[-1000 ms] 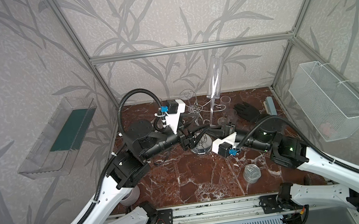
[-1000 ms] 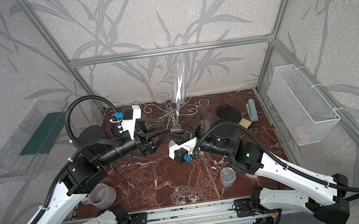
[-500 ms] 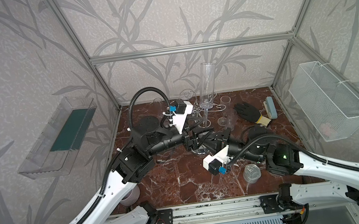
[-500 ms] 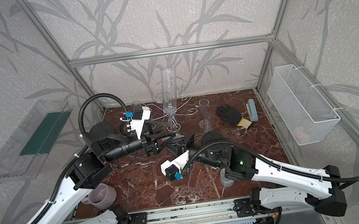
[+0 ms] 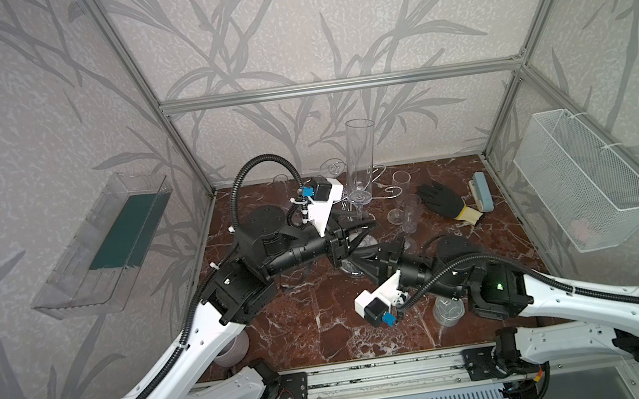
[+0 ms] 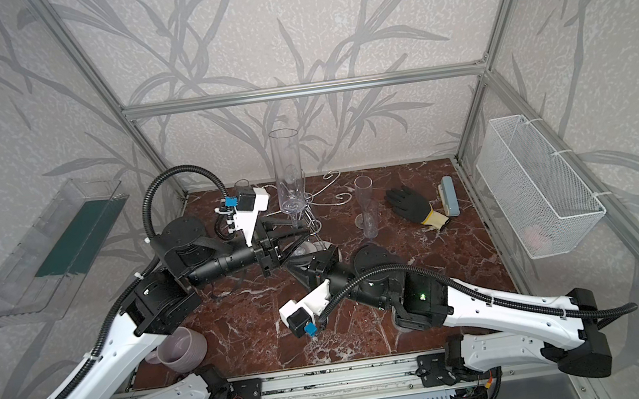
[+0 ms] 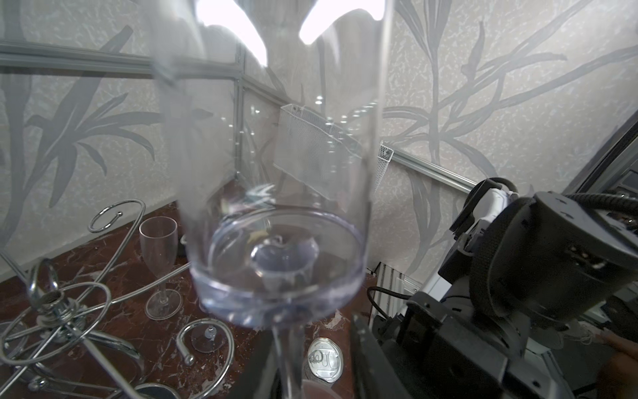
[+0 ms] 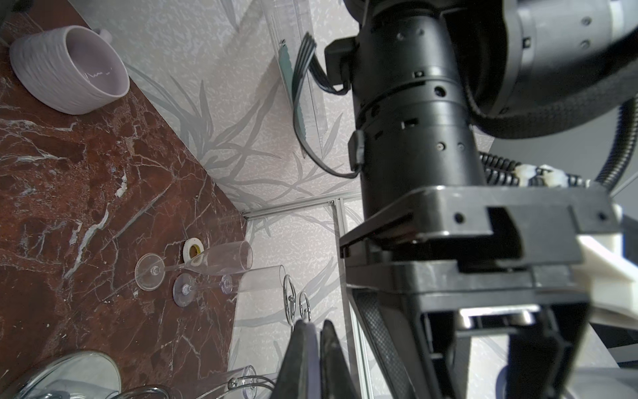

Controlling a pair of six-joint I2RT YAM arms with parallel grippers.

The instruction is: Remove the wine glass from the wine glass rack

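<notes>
Between fingers of left gripper (image 7: 310, 333), upright wine glass (image 7: 279, 269) stem.

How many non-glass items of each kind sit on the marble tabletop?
wine glass rack: 1
black glove: 1
blue-grey block: 1
tin can: 1
lilac mug: 1
tape roll: 1
Total: 6

No writing, brand, number or sign can be read anywhere. The roll of tape (image 8: 192, 249) near the wall may carry print on its core, but it is too small to make out.
</notes>
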